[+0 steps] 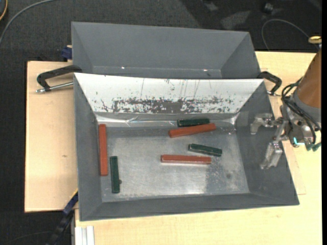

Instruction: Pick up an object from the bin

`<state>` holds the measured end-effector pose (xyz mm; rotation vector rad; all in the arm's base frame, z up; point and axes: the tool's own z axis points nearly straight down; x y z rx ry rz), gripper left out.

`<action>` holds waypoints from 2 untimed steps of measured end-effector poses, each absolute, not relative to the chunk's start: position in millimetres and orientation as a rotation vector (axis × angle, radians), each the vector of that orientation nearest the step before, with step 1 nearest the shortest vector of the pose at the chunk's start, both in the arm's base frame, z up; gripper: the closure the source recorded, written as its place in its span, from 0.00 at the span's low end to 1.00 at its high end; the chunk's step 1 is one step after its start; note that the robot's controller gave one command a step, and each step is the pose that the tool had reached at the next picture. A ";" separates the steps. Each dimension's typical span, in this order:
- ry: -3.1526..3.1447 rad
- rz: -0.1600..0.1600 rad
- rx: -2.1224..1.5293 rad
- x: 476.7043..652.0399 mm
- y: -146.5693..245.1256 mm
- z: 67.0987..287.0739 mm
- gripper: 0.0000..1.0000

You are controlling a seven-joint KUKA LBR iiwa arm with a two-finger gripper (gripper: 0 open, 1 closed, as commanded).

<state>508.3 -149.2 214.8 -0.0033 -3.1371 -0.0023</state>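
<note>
Bin [153,47] | red bars [186,159] 3 | green bars [205,149] 3 | tool [264,141] spread wide, empty

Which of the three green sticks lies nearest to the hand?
The green stick right of centre, above the middle red stick. The others lie farther from the hand: the back green stick and the left green stick.
</note>
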 end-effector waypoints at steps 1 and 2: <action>-3.144 0.001 0.000 510.0 -148.6 218.4 1.00; -3.144 0.001 0.000 510.0 -148.5 218.4 0.00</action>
